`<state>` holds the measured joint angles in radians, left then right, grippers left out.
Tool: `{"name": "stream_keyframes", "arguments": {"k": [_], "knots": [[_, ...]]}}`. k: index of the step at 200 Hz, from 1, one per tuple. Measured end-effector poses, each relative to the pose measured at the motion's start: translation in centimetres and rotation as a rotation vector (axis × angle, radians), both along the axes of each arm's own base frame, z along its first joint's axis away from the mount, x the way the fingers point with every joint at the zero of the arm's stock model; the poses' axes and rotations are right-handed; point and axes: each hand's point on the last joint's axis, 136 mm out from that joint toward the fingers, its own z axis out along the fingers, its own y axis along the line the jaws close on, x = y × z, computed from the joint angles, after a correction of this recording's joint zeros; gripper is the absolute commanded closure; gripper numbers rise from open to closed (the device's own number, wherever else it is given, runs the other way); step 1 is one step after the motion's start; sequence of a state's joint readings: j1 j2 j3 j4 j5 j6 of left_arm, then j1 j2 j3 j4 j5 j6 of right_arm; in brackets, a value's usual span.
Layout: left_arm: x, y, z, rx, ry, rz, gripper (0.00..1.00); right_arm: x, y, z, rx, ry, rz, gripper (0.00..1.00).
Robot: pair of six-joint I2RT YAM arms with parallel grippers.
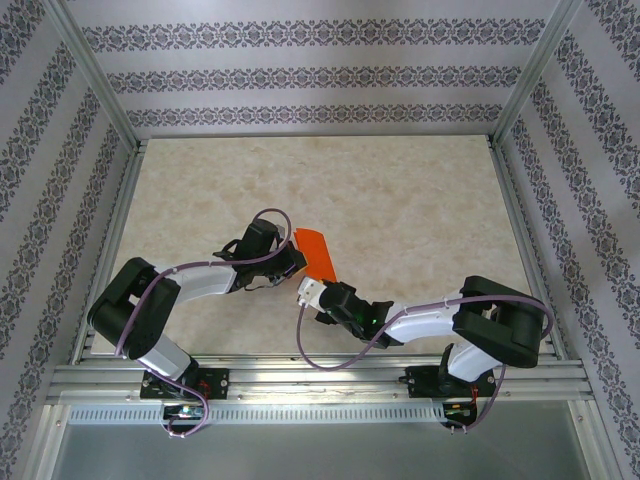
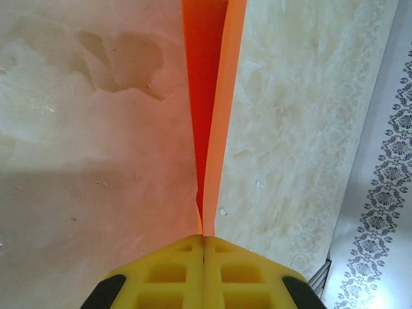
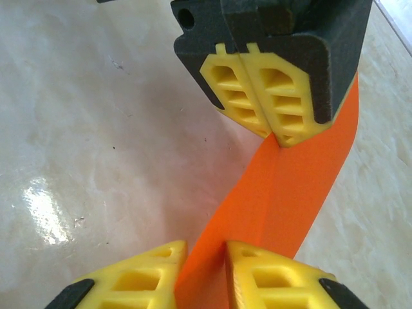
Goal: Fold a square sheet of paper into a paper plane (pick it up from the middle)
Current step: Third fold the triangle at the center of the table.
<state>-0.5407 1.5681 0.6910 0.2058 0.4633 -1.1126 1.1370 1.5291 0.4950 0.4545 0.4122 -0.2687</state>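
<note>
Pinching the long left edge of the sheet of paper (image 2: pixel 206 96), the left gripper (image 2: pixel 203 243) is holding its two yellow pads pressed flat together, with no gap between them. The paper is bright orange, thin and plain. It is folded lengthwise into a long narrow strip, and its two layers are opening slightly into a shallow V as they run away from the pads. In the left wrist view the strip is standing on edge above the table (image 2: pixel 96 161), a pale, glossy, marble-patterned surface with soft reflections.

From above, the sheet of paper (image 1: pixel 316 253) is showing as a slanted orange strip near the middle of the table (image 1: pixel 400 190), held between the two grippers. The left arm is reaching in from the left with its elbow bent and the left gripper (image 1: pixel 293 260) pointing right at the strip's near-left edge. The right arm is stretching low across the front of the table from the right, with the right gripper (image 1: pixel 312 292) pointing left, just under the strip's lower end.

In the right wrist view the sheet of paper (image 3: pixel 290 193) is running down from the clamped left gripper (image 3: pixel 275 134) into the right gripper (image 3: pixel 206 252). The ribbed yellow fingers (image 3: pixel 138 278) there are standing a narrow gap apart, one on each side of the orange strip. Whether they are pressing on the paper, I cannot tell.
</note>
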Motion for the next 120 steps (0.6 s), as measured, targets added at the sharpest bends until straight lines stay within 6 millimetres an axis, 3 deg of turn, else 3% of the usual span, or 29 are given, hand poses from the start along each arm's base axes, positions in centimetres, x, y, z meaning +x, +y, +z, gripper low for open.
{"name": "stream_keyframes", "arguments": {"k": [120], "knots": [[-0.01,-0.01,0.00,0.000,0.001,0.000,1.00,0.04,-0.04,0.01,-0.001,-0.001,-0.003,0.77]]}}
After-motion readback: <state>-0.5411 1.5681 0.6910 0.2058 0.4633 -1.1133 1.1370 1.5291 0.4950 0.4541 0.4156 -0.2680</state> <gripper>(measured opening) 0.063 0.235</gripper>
